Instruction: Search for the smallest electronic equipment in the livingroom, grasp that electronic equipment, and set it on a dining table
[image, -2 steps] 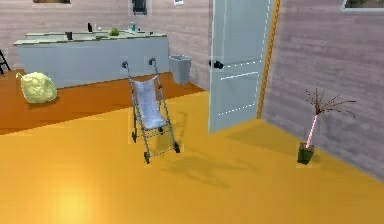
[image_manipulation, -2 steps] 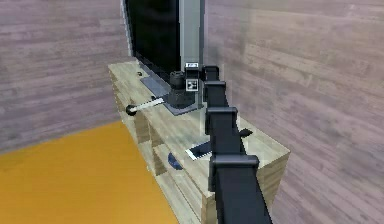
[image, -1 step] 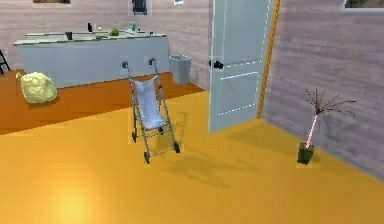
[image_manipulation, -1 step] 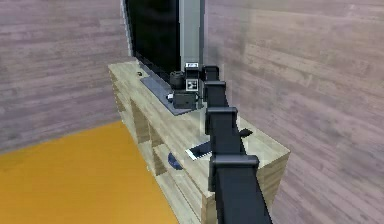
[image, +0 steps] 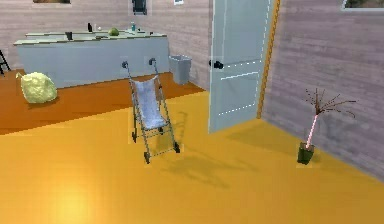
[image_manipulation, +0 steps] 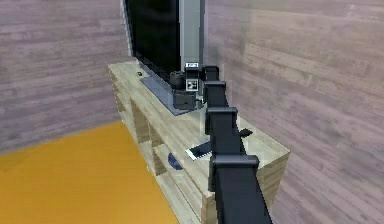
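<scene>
Search prob done: small flat gadget (image_manipulation: 197, 153), maybe phone, lies on TV stand (image_manipulation: 262, 152) just beside arm (image_manipulation: 232, 160). Up by TV (image_manipulation: 160, 35) base: gripper (image_manipulation: 180, 82), grip state + load can't tell. Grasp, carry to dining table left.

the arm (image_manipulation: 228, 150) is stretching over a wooden stand (image_manipulation: 262, 152), gripper (image_manipulation: 173, 83) by the television (image_manipulation: 158, 35), a flat device (image_manipulation: 197, 153) lying alongside

a small, flat, dark slab with a pale edge (image_manipulation: 197, 153), phone-like in shape, lay flat on top of the light wooden tv cabinet (image_manipulation: 264, 150), close to its front edge. it sat just left of the dark arm bar (image_manipulation: 232, 165), which hid part of it, and well apart from the large black television (image_manipulation: 160, 35).
</scene>
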